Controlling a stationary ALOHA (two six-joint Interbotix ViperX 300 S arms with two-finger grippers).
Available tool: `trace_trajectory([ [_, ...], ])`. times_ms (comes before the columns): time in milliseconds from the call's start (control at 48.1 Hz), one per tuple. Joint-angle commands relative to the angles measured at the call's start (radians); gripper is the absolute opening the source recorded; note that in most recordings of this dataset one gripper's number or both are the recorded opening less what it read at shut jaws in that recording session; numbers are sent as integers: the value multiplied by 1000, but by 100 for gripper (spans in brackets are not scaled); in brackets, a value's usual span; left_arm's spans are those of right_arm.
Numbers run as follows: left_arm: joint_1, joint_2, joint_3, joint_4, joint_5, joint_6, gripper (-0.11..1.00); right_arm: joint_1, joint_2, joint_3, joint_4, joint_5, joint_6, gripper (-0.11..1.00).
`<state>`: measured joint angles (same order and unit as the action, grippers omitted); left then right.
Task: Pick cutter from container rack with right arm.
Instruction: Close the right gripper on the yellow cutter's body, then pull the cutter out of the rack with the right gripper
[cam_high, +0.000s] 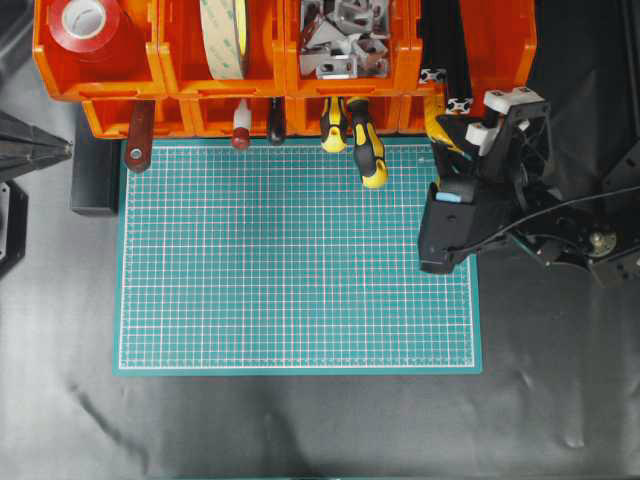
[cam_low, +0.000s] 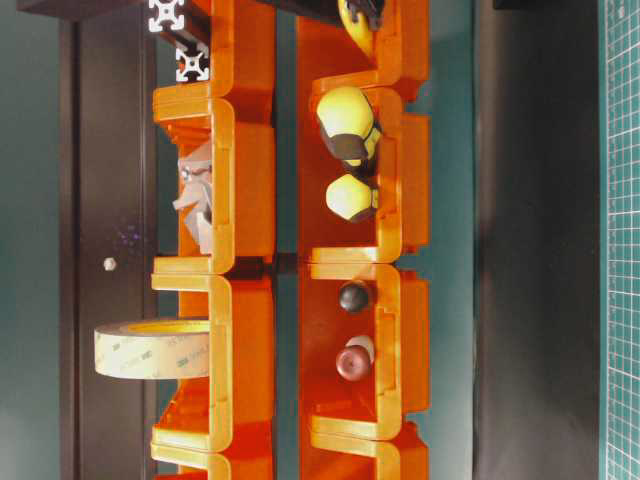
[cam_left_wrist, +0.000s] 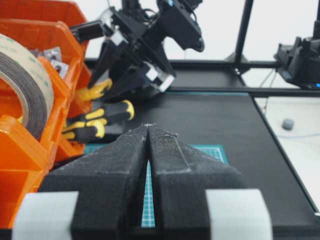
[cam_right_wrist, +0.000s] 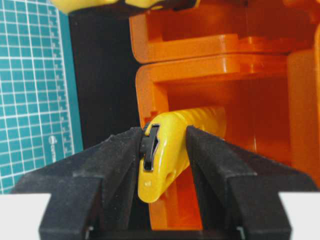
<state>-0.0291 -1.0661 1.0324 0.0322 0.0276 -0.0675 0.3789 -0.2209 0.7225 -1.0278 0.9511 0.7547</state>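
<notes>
Right wrist view showed the cutter (cam_right_wrist: 165, 150) lying in a lower bin at the right end of the container rack (cam_right_wrist: 210, 75), its near end poking out where it could be reached. The right pincer (cam_right_wrist: 162, 145) straddled that end, jaws narrowed, both pads touching or nearly touching it. The left pincer (cam_left_wrist: 148, 127) hung pressed together, idle.

Faint repeated "3M" print on outer face of tape roll (cam_low: 150, 348), seen in table-level view. Small round logo and tiny ruler-scale markings along edge of green cutting mat (cam_right_wrist: 35, 85) in right wrist view, too small to read. No readable text elsewhere: orange bins, tools, red tape roll show no legible labels.
</notes>
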Motion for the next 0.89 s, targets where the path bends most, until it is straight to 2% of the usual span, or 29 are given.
trace_trajectory([
  [0, 0, 0, -11, 3, 5, -3, 1, 31, -8, -44, 3, 52, 2, 31],
  [478, 12, -26, -11, 3, 31, -3, 1, 206, -48, -230, -3, 250, -12, 27],
  [874, 14, -55, -14, 3, 64, -3, 1, 356, -124, -377, -3, 265, -12, 27],
])
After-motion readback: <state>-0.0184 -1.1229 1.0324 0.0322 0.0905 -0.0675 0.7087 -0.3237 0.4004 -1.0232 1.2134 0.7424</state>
